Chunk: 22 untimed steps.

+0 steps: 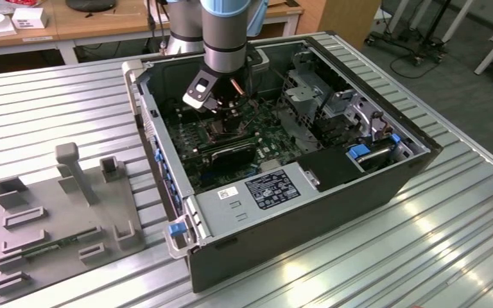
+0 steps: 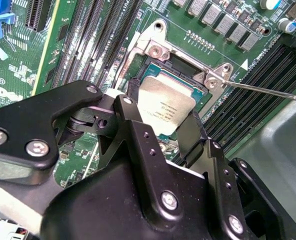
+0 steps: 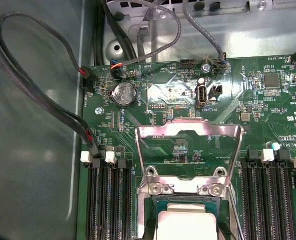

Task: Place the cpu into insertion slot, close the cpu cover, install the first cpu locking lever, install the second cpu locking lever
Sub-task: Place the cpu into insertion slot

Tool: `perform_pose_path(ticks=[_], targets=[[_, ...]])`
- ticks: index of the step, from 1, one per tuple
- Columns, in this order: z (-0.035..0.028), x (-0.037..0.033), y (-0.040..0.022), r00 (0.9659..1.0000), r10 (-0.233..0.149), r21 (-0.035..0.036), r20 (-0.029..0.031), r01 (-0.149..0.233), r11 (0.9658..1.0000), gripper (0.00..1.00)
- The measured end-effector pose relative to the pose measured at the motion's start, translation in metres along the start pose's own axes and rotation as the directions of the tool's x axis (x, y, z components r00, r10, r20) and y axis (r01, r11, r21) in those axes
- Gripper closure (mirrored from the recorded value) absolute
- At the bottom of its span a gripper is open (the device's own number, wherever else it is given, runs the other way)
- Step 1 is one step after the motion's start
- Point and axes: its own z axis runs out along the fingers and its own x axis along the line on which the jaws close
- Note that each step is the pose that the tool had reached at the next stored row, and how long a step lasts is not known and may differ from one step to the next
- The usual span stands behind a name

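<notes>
- your hand (image 2: 160, 120) has its two black fingers (image 2: 138, 135) pressed on opposite edges of the cpu (image 2: 165, 102). i judge the chip clamped, held flat and square to the opening.
- the cpu is right over the insertion slot (image 2: 185, 75). you cannot tell here whether it is seated or just above the contacts.
- the cpu cover (image 3: 188, 131) is swung back on its hinge, away from the socket and over the motherboard (image 3: 113, 145). that leaves the way down free for the chip.
- a thin locking lever (image 2: 268, 91) juts out clear of the socket, unlatched, which is likely why the cover can stand open.
- in the exterior view the hand reaches into the open computer case (image 1: 315, 212) on the bench (image 1: 452, 256), toward the board's twelve o'clock edge. a grey fixture plate (image 1: 58, 237) lies at eight o'clock from the case.
- writing: there is faint print on the chip, white lettering on the board, and a black-and-white label (image 1: 272, 188) at the board's six o'clock. all of it is too small to make out.
</notes>
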Motion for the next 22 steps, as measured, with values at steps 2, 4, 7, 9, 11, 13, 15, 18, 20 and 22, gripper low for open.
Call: perform_pose_path(ticks=[2,4,7,9,11,13,15,18,20,22], targets=[[-0.0001,0.0,0.0,1.0,0.0,0.0,0.0,0.0,1.0,0.46],[-0.0002,0.0001,0.0001,1.0,0.0,-0.0001,-0.0002,0.0,1.0,0.46],[-0.0003,0.0,0.0002,1.0,0.0,0.0,-0.0001,0.0,1.0,0.46],[-0.0003,0.0,0.0005,1.0,0.0,0.0001,0.0001,0.0,1.0,0.46],[-0.0003,0.0,0.001,1.0,0.0,0.0001,0.0002,0.0,1.0,0.46],[-0.0003,0.0,0.0014,1.0,0.0,0.0002,0.0002,0.0,1.0,0.46],[-0.0003,0.0,0.0017,1.0,0.0,0.0001,0.0001,0.0,1.0,0.46],[-0.0002,0.0,0.002,1.0,0.0,0.0001,0.0001,0.0,1.0,0.46],[-0.0002,0.0,0.002,1.0,0.0,0.0001,0.0001,0.0,1.0,0.46],[-0.0002,0.0,0.0021,1.0,0.0,0.0002,0.0001,0.0,1.0,0.46]])
